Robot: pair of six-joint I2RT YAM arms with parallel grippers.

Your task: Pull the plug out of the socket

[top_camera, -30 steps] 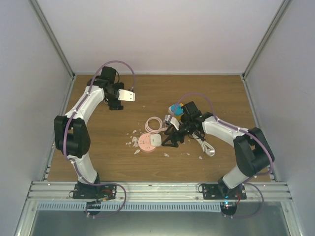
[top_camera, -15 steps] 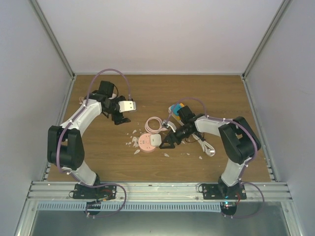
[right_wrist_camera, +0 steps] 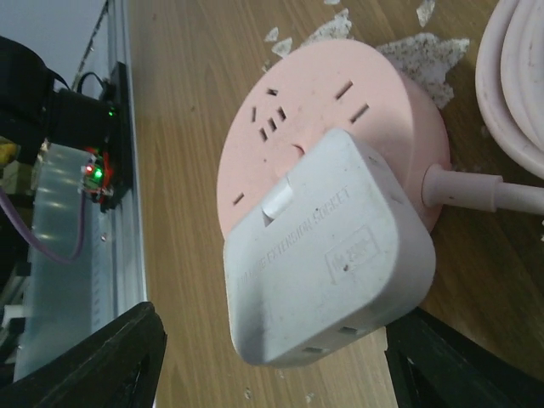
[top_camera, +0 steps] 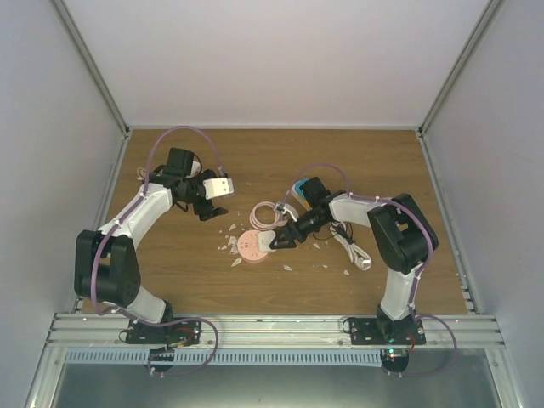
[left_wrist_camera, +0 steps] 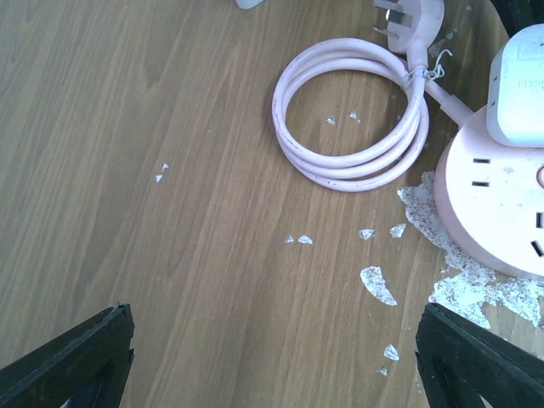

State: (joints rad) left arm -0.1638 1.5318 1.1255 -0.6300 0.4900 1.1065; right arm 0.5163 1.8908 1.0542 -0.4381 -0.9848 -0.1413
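Currently the white plug [right_wrist_camera: 327, 255] sits in the pink socket [right_wrist_camera: 331, 110]. Right gripper [right_wrist_camera: 276, 361] gapes, a finger each side of the plug, lined up to clamp. Left gripper [left_wrist_camera: 276, 357] hangs spread nearby, probably to brace the socket.

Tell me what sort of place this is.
Probably a lab robot test booth: white walls box in a wooden table, left arm and right arm bolted to a metal rail.
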